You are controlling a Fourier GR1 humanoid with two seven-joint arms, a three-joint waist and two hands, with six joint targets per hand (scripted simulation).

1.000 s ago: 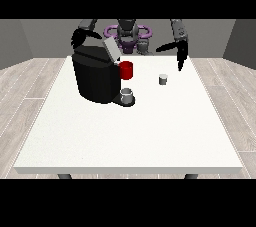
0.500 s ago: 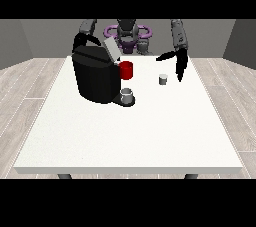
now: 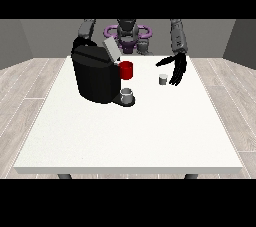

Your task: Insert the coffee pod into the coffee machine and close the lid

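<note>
A black coffee machine stands on the white table at the view's left, its grey lid tilted up. A red part shows at its front and a grey cup sits on its drip tray. The small grey coffee pod stands upright on the table to the right of the machine. The hand at the view's right hangs just right of the pod with straight fingers pointing down and the thumb stretched towards the pod; it holds nothing. The hand at the view's left is hidden behind the machine.
The robot's torso stands behind the table's far edge. The table's near half stretches towards the camera in front of the machine and the pod.
The hand at the view's right has come down and closer to the pod. The pod, the machine and its lid have not moved.
</note>
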